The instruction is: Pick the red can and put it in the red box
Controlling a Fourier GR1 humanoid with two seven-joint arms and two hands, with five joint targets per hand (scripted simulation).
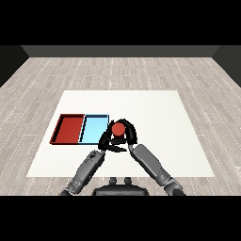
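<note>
A: Item one, red can [117, 128]. Location?

B: Inside the curl of the right hand [128, 136]; its black fingers wrap the can's far and right sides, the red top showing between them. It sits just right of the light blue tray [92, 129], off the fingertips' left.

A: Item two, left hand [106, 141]?

B: Close against the can's left side, beneath the right fingers. Whether its fingers are curled or straight, I cannot tell; the two hands merge into one dark mass.

A: Item three, red tray [69, 128]?

B: Farthest left, beyond the blue tray from the fingers.

A: Hazards?

B: Likely three: the carry must cross the blue tray, so an early release would land the can in the wrong one; the left hand could knock the can; the can could tip on the tray rim.

A: Not legible?

B: The can's body, its contact with the white table [141, 103], and the thumb's placement.
</note>
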